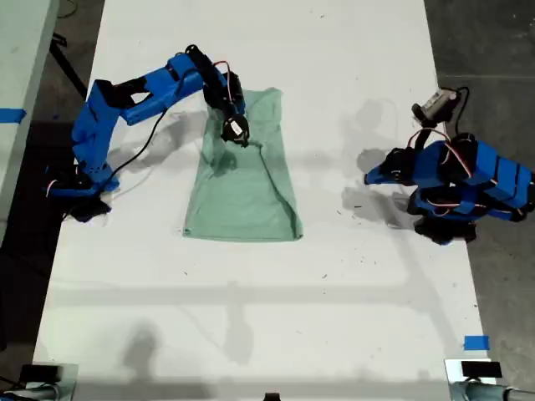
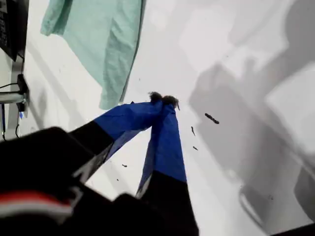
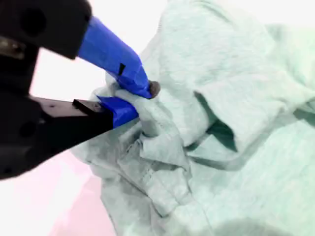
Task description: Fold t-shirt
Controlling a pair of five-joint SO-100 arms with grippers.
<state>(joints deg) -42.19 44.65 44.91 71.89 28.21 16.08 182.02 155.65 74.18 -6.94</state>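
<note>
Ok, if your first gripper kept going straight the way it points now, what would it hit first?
Probably just the bare white table. My first gripper is shut and empty, aimed at open surface beside the pale mint-green cloth t-shirt; depth is unclear.

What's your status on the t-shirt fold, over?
My second gripper shut on a bunched fold of the t-shirt. My first gripper shut, empty, above bare table beside the shirt. Nothing in the way.
</note>
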